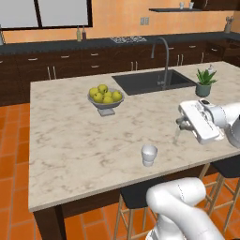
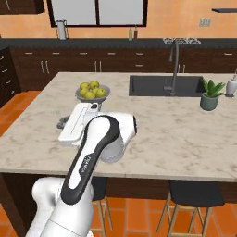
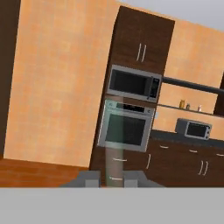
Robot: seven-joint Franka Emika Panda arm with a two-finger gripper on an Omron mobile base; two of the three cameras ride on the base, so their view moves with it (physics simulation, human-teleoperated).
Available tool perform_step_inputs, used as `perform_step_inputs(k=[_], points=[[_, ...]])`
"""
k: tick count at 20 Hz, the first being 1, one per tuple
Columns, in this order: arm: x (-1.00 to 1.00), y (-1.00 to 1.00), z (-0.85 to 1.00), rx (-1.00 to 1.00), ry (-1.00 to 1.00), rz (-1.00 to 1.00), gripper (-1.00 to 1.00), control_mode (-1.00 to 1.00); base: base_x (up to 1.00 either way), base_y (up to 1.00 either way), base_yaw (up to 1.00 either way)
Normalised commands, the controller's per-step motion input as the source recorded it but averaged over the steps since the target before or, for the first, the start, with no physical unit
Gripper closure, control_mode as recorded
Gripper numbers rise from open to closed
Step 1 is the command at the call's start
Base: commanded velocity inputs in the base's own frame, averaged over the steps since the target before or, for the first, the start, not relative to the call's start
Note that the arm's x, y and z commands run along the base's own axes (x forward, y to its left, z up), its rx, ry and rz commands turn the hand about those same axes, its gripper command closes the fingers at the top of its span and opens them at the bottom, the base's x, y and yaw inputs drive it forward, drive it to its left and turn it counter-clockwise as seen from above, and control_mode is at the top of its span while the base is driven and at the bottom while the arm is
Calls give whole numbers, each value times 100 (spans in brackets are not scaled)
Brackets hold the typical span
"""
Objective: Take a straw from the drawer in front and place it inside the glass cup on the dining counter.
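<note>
The gripper (image 1: 179, 123) hangs above the dining counter (image 1: 70, 140), higher than the glass cup (image 1: 149, 154) and off to the sink side of it, well apart from the cup. Its fingers are closed on the straw (image 1: 177, 135), which shows in the left base view as a thin pale stick hanging down from the fingertips toward the stone. In the hand view the straw (image 3: 114, 144) rises as a translucent band straight up between the two dark finger tips (image 3: 89, 178), clamped there. From the right base view the gripper (image 2: 61, 123) lies beyond the white hand, with the straw (image 2: 58, 114) a faint sliver beside it. The cup stands upright near the counter's front edge, with a grey bowl of yellow-green fruit (image 1: 105, 97) farther back on the counter.
</note>
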Motion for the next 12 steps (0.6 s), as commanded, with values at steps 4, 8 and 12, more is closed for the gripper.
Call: perform_step_inputs(k=[4,8,12], points=[[33,-3,-27,13,12,11,100,-100,0,0,0],[38,-2,-40,11,6,13,100,-100,0,0,0],[10,-16,-32,6,0,7,100,-100,0,0,0]])
